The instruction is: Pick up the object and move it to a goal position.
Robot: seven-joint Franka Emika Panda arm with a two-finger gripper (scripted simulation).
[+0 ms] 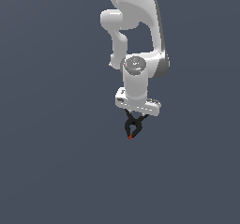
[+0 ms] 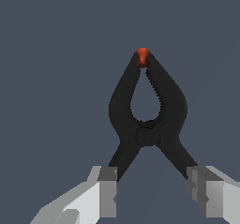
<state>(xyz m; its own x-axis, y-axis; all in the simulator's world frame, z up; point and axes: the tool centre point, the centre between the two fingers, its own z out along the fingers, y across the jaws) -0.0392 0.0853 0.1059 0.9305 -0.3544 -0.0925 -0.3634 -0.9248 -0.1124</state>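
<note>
The tool (image 1: 134,113) is observed open over the spring clamp (image 1: 132,126), one finger (image 2: 108,190) over each of the two splayed handles. In the wrist view the handles are seen running back between the fingers, while the closed red-orange tip (image 2: 142,57) points toward the top of the picture. The clamp's long axis is therefore judged to lie across the tool's own axis. In the exterior view the clamp is seen beneath the tool, tip toward the bottom of the picture. No table edge or corner can be made out against the uniform grey ground, so whether the clamp is clear of the table cannot be told. No goal marker is visible. The grasp is judged not yet made, and both it and the carry remain.
</note>
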